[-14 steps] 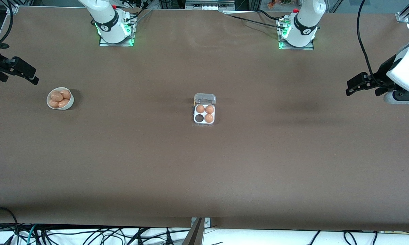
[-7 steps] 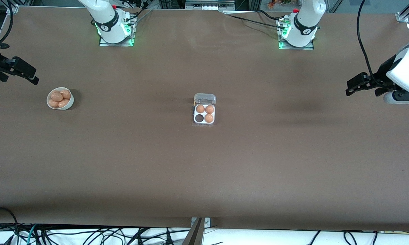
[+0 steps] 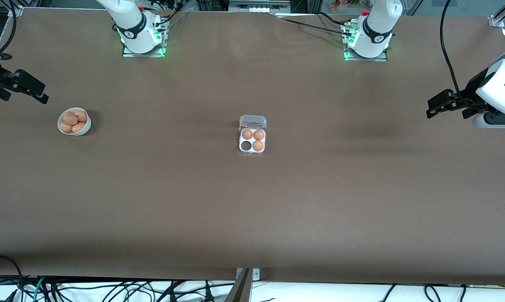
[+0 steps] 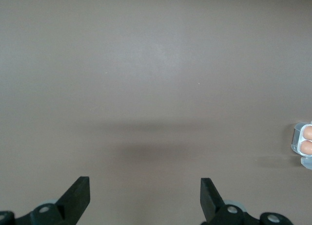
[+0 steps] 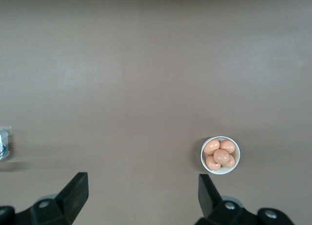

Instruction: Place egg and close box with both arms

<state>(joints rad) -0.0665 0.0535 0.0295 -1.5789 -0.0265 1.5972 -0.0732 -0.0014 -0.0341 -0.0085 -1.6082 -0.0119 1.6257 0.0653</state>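
The box (image 3: 252, 140) is sitting mid-worktop (image 3: 252, 209), its clear lid (image 3: 253, 121) lying open toward the arms' bases, three cells filled. Eggs (image 3: 72, 120) are piling in a white bowl (image 3: 85, 127) near the right arm's end. Left end effector (image 3: 439, 105) and right end effector (image 3: 30, 90) are hanging released over opposite ends, bare worktop between.

Brown table (image 3: 252, 209); open box (image 3: 252, 140) mid-table; bowl (image 3: 74, 122) toward right arm's end
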